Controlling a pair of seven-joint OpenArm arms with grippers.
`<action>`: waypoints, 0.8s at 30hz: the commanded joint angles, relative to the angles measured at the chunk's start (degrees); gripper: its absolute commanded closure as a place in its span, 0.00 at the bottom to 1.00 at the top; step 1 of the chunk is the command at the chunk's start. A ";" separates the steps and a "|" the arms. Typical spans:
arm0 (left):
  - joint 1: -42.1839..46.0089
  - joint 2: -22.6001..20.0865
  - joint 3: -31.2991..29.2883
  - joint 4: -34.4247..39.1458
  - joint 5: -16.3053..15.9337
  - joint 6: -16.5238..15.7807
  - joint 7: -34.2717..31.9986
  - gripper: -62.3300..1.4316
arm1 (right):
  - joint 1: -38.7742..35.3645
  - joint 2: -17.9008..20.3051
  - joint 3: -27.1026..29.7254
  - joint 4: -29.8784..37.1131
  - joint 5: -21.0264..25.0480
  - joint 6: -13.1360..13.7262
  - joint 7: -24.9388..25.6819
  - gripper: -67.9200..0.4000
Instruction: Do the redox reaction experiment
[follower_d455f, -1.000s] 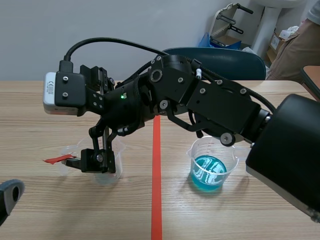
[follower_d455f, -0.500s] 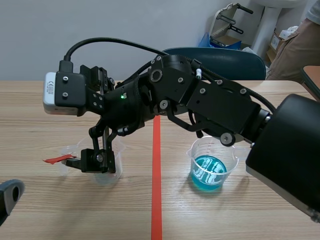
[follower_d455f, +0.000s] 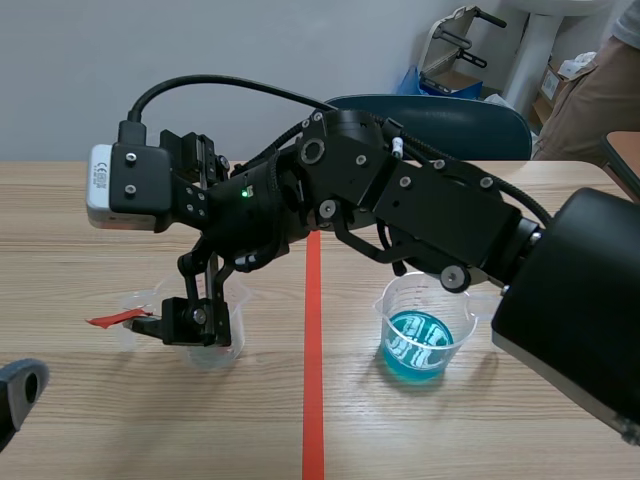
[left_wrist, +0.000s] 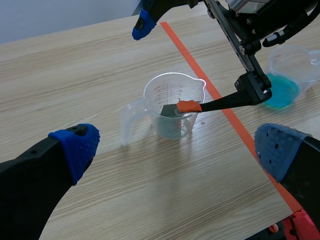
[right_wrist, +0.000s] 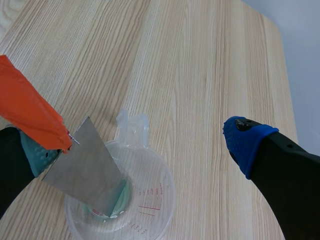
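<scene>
Metal strip (right_wrist: 87, 165) (orange-taped end) down inside the clear beaker (right_wrist: 159, 202)

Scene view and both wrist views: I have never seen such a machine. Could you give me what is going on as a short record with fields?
Right pincer: open, above the clear measuring cup, its arm across the tape line
Metal strip: tilted, lower end in the cup's little pale liquid; upper end, bearing orange tape, beside one pad of the right pincer; how it is held, cannot tell
Left pincer: open, raised, the clear cup ahead of it
Cup of blue liquid: right of the line, standing apart
</scene>
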 joint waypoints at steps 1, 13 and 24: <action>0.15 0.13 0.44 0.55 -0.15 0.28 -0.55 0.00 | 1.16 -0.66 0.33 0.37 1.05 0.37 0.52 0.00; 0.15 0.13 0.44 0.55 -0.15 0.28 -0.37 0.00 | 0.50 0.52 0.33 0.39 4.48 0.37 1.53 0.00; 0.04 0.13 0.44 0.55 -0.15 0.33 -0.52 0.00 | -2.82 6.36 0.31 0.66 8.90 0.37 3.17 0.00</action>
